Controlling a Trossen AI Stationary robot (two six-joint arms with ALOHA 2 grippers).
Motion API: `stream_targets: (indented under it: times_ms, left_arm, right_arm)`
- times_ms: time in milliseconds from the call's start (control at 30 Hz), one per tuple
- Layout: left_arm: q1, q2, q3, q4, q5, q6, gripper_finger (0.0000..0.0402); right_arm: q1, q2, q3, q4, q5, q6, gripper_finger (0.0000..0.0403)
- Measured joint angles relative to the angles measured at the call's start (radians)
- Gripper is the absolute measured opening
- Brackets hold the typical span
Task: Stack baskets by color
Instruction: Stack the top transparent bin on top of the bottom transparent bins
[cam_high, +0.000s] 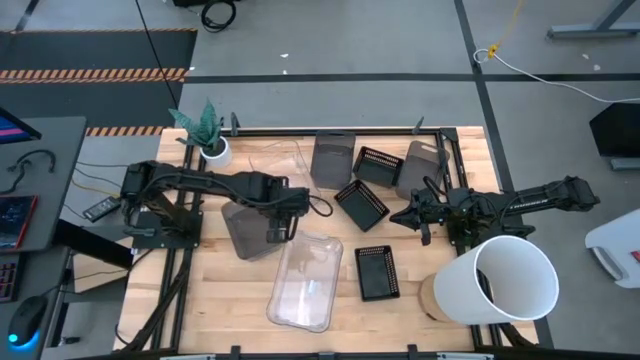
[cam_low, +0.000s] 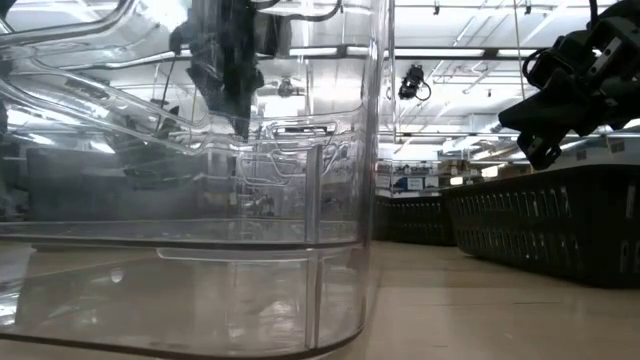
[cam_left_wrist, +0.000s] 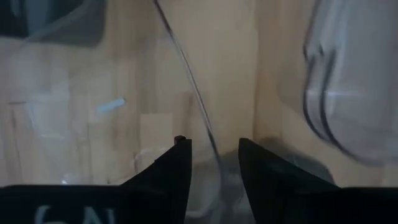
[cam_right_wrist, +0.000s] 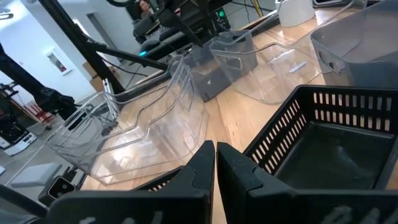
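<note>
Two parted fingers (cam_left_wrist: 180, 163) in the air above the table

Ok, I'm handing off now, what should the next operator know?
Left gripper: open, fingers moving above the table, near the grey basket left of centre.
Right gripper: shut, empty, beside the middle black basket.
Another grey basket sits at the back, two stacked clear baskets at the front.
Done: two clear baskets stacked.
Left: stacking all three colours.
</note>
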Motion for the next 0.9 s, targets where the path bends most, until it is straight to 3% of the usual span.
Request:
stream_targets:
  times_ms: [200, 567, 900]
  left_arm:
    - [0.027, 0.000, -0.005, 0.076, -0.008, -0.003, 0.0162]
    - [0.059, 0.015, -0.005, 0.191, -0.032, -0.055, 0.0240]
    - [0.069, 0.077, -0.077, 0.250, 0.015, -0.065, 0.0224]
  right_arm:
    - [0.000, 0.000, 0.000, 0.000, 0.000, 0.000, 0.0023]
    - [0.000, 0.000, 0.000, 0.000, 0.000, 0.000, 0.0023]
    - [0.000, 0.000, 0.000, 0.000, 0.000, 0.000, 0.0023]
